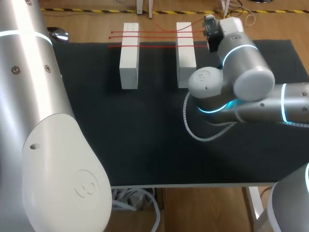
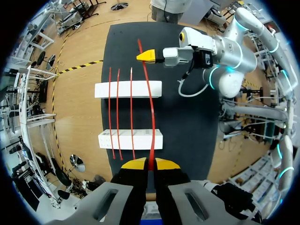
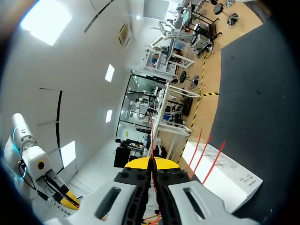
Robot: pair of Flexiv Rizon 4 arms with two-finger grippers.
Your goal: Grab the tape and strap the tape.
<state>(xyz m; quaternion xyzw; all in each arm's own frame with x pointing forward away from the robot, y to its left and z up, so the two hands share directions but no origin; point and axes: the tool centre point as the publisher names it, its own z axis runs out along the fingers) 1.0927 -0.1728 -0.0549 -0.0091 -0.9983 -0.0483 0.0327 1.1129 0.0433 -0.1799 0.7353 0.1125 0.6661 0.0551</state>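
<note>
Left wrist view: my left pincer (image 2: 150, 163) is clamped on one end of a red tape (image 2: 149, 108), my right pincer (image 2: 148, 55) on the other, the tape spanning two white blocks (image 2: 129, 89) on the black bench (image 2: 187, 122); three more tapes (image 2: 120, 110) lie across them. The blocks' print is unreadable.

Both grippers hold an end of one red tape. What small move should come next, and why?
Probably keep the left gripper still and move the right one slightly left, toward the blocks. The left gripper and right gripper are each shut on the red tape, which spans the two white blocks beside three loose strips, and it already has clearance for strapping.
</note>
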